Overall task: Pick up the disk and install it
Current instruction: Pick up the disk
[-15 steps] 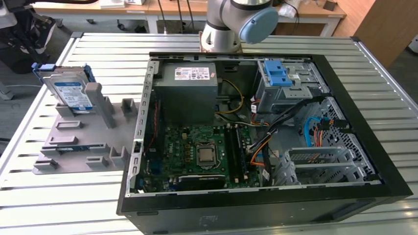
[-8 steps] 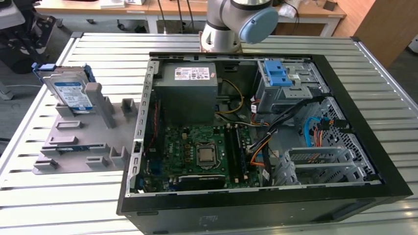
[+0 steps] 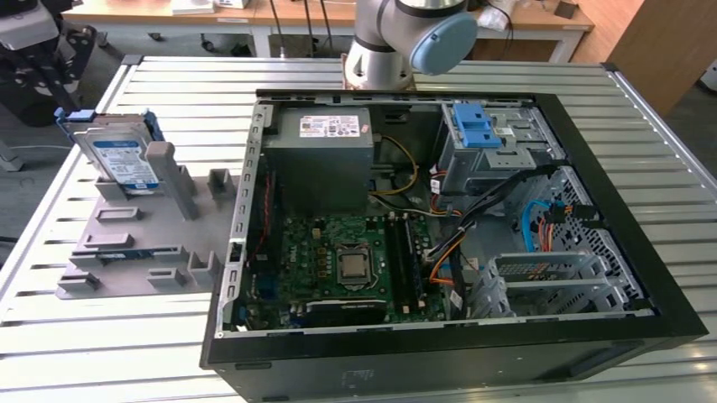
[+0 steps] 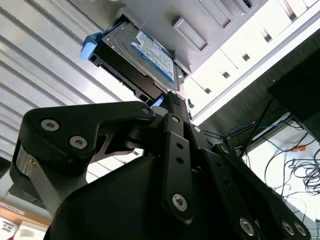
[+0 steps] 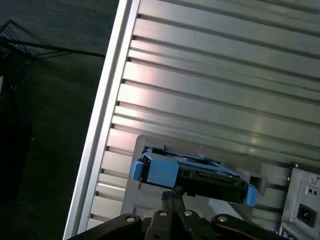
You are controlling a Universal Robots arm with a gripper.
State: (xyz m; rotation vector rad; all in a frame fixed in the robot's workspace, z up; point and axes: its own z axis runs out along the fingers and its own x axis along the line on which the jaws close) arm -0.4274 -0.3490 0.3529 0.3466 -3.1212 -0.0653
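In the second wrist view the gripper (image 4: 172,96) hides one end of the disk (image 4: 152,55); contact cannot be told.

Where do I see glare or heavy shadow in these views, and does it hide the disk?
First wrist view: light glares off the table slats, yet the disk is plainly visible. Second wrist view: the dark end effector fills the foreground, and the disk's label is well lit. Exterior view: even light, with shade inside the computer case.
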